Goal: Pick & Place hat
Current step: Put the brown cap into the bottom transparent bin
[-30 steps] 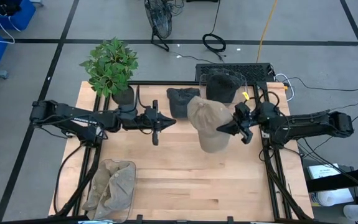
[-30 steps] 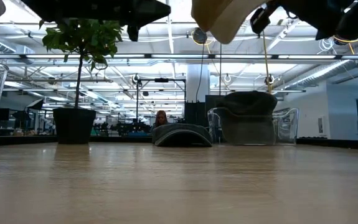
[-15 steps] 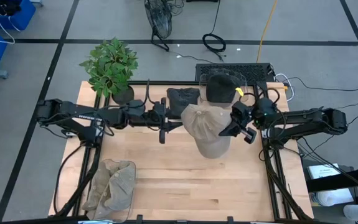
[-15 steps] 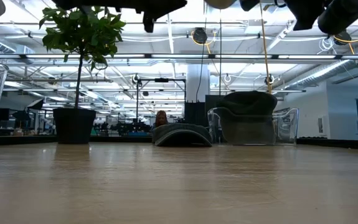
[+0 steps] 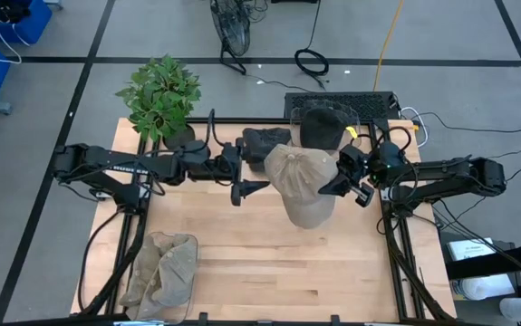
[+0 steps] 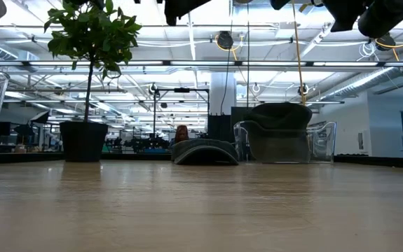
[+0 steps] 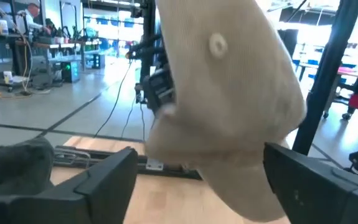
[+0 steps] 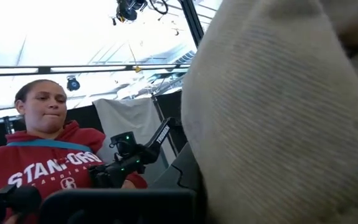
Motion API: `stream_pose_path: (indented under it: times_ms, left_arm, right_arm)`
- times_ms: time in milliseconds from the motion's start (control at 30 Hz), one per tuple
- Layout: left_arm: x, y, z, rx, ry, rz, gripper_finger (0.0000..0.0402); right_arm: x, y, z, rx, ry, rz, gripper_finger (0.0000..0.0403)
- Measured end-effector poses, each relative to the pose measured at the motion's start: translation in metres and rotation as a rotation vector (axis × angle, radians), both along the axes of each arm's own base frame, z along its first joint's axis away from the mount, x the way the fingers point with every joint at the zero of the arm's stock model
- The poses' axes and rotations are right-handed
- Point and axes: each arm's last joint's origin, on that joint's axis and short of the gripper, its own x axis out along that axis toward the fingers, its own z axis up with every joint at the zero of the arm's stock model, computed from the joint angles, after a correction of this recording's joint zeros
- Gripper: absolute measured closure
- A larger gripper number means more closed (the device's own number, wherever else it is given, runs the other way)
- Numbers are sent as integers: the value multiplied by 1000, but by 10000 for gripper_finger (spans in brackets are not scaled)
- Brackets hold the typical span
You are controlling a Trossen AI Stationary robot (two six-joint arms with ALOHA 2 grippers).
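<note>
A tan hat point(image 5: 302, 184) hangs high above the table's middle with my right gripper point(image 5: 340, 184) shut on it. Its buttoned crown point(image 7: 216, 44) faces my left gripper point(image 5: 253, 184). That gripper stands wide open, level with the hat and just left of it. Its fingers point(image 7: 98, 180) spread to either side of the hat's lower part without touching. In the low view only the arms' undersides point(image 6: 180, 7) show at the top. My right gripper holds the hat by the edge that faces the table's right side point(image 5: 331, 181), coming at it from the right and slanting upward. In the right wrist view the hat's cloth point(image 8: 278, 118) covers the place of contact. The hat hangs clear of the table, its brim point(image 5: 310, 215) drooping toward the near edge.
A dark hat point(image 5: 265, 145) lies at the far middle. A black hat sits on a clear stand point(image 5: 323, 127) beside it. A potted plant point(image 5: 162, 100) stands far left, and a heap of tan hats point(image 5: 165, 272) lies near left. A person in a red sweatshirt point(image 8: 48, 168) is beyond the table.
My left gripper has opened wide while rising and moving toward the hat. My right gripper has risen and tipped upward. The hat has gone up with it and left the top of the low view.
</note>
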Motion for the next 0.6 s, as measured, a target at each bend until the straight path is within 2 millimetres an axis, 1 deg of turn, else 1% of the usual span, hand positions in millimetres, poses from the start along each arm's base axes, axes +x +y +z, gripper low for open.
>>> stream_pose_path:
  times_ms: [133, 300, 400, 500, 600]
  left_arm:
    - [0, 0, 5, 4, -55, -12, 41]
    - [-1, 0, 8, 6, -86, -36, 39]
    - [-1, -2, 9, -15, -92, -98, 39]
    - [2, -4, 5, -45, -73, -123, 39]
    - [1, -4, 6, -51, -80, -132, 39]
  right_arm:
    - [0, 1, 0, 11, 11, 11, 403]
    - [2, 8, -1, -5, 10, 30, 403]
    - [3, 8, -2, -5, 8, -6, 403]
    - [3, 4, -2, -1, -2, -63, 403]
    - [4, 0, -2, 22, -5, -124, 403]
